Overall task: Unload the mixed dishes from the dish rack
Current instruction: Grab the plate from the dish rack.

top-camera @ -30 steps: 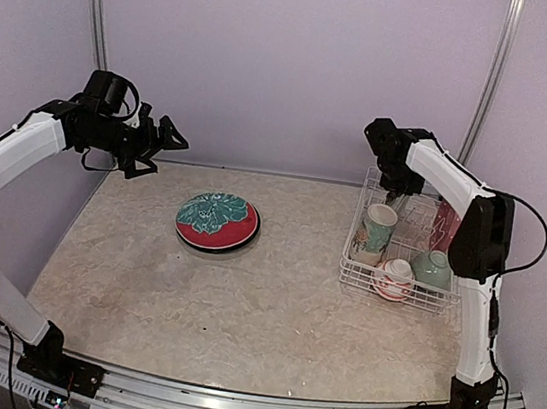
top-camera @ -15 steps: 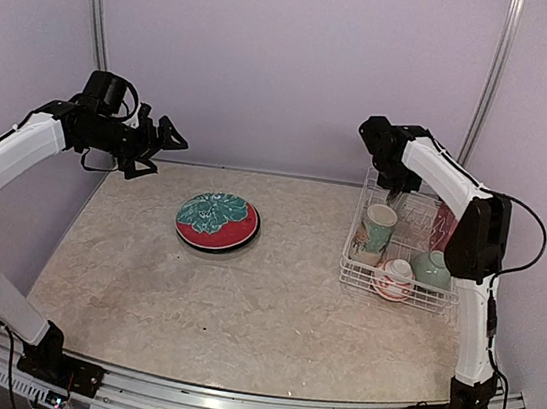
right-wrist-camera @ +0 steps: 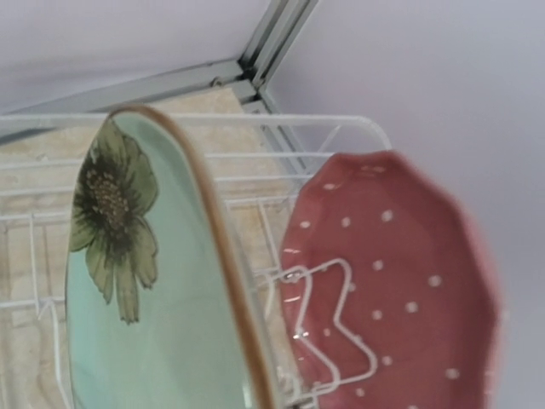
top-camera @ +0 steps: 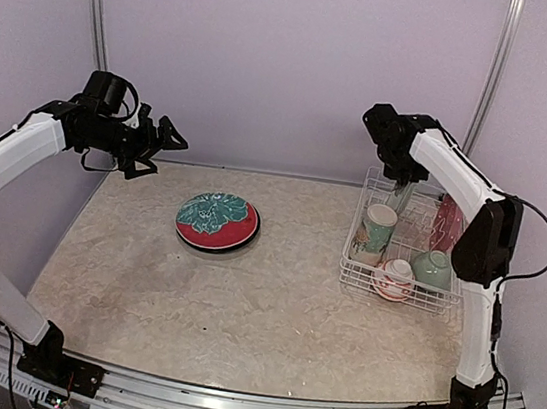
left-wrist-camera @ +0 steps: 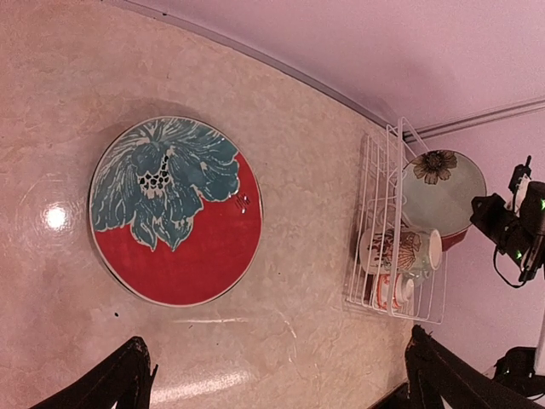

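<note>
We've got the red floral plate (top-camera: 216,220) flat on the worktop (top-camera: 241,301), left hand (top-camera: 165,148) spread wide open up beside it, and the right hand (top-camera: 418,174) over the dish rack (top-camera: 398,294) by the teal plate (right-wrist-camera: 145,341) and pink dotted plate (right-wrist-camera: 392,273), though we can't tell its grip.
</note>
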You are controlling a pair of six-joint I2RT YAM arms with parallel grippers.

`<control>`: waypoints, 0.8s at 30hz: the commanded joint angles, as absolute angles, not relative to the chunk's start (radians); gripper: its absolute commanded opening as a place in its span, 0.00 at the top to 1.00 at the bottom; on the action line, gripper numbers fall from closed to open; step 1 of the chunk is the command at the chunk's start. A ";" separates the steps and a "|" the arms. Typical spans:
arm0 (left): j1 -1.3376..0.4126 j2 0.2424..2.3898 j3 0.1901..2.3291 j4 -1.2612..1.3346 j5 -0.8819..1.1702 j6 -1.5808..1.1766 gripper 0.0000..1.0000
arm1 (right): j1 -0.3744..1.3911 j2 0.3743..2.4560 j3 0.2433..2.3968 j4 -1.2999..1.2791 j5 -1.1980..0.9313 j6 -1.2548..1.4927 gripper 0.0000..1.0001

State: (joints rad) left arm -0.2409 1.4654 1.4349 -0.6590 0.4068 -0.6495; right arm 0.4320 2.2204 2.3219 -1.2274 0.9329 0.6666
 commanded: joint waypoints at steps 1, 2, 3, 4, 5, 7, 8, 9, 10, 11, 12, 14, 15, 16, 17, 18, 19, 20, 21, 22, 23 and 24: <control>-0.241 1.481 1.426 -0.657 0.398 -0.644 0.01 | 0.432 2.096 2.353 -1.308 1.111 0.606 1.00; -0.243 1.482 1.426 -0.657 0.398 -0.644 0.01 | 0.432 2.086 2.353 -1.311 1.114 0.602 1.00; -0.245 1.484 1.428 -0.658 0.397 -0.644 0.01 | 0.432 2.078 2.354 -1.315 1.117 0.600 1.00; -0.246 1.486 1.428 -0.657 0.397 -0.644 0.01 | 0.432 2.070 2.352 -1.321 1.120 0.599 1.00; -0.247 1.486 1.430 -0.659 0.395 -0.643 0.01 | 0.432 2.058 2.350 -1.329 1.127 0.600 1.00; -0.252 1.486 1.430 -0.661 0.390 -0.641 0.01 | 0.433 2.042 2.345 -1.339 1.136 0.600 1.00; -0.253 1.488 1.429 -0.661 0.390 -0.640 0.01 | 0.433 2.030 2.336 -1.337 1.137 0.597 1.00; -0.255 1.490 1.430 -0.661 0.388 -0.640 0.01 | 0.433 2.019 2.324 -1.333 1.136 0.592 1.00; -0.257 1.491 1.430 -0.663 0.386 -0.639 0.01 | 0.431 2.005 2.312 -1.328 1.135 0.590 1.00; -0.258 1.493 1.429 -0.663 0.386 -0.638 0.01 | 0.432 1.991 2.299 -1.324 1.133 0.590 1.00; -0.260 1.495 1.430 -0.665 0.384 -0.637 0.01 | 0.432 1.975 2.283 -1.315 1.126 0.591 1.00; -0.264 1.500 1.432 -0.667 0.384 -0.635 0.01 | 0.426 1.930 2.229 -1.274 1.102 0.582 1.00; -0.267 1.500 1.434 -0.669 0.384 -0.635 0.01 | 0.420 1.900 2.190 -1.232 1.081 0.564 1.00; -0.269 1.504 1.436 -0.670 0.385 -0.634 0.01 | 0.412 1.869 2.131 -1.188 1.053 0.545 1.00; -0.271 1.506 1.437 -0.671 0.386 -0.634 0.01 | 0.401 1.841 2.105 -1.144 1.016 0.534 1.00; -0.274 1.508 1.437 -0.672 0.386 -0.633 0.01 | 0.389 1.811 2.052 -1.105 0.976 0.524 1.00; -0.276 1.508 1.439 -0.673 0.385 -0.632 0.01 | 0.376 1.783 2.015 -1.070 0.939 0.517 1.00; -0.279 1.509 1.439 -0.674 0.384 -0.631 0.01 | 0.367 1.753 1.984 -1.037 0.910 0.511 1.00; -0.281 1.510 1.439 -0.676 0.383 -0.630 0.01 | 0.358 1.729 1.955 -1.010 0.885 0.508 1.00; -0.282 1.512 1.440 -0.676 0.382 -0.630 0.01 | 0.348 1.706 1.933 -0.985 0.860 0.506 1.00; -0.285 1.515 1.441 -0.678 0.383 -0.629 0.01 | 0.339 1.684 1.915 -0.966 0.834 0.505 1.00; -0.285 1.515 1.443 -0.679 0.382 -0.629 0.01 | 0.326 1.666 1.899 -0.948 0.800 0.505 1.00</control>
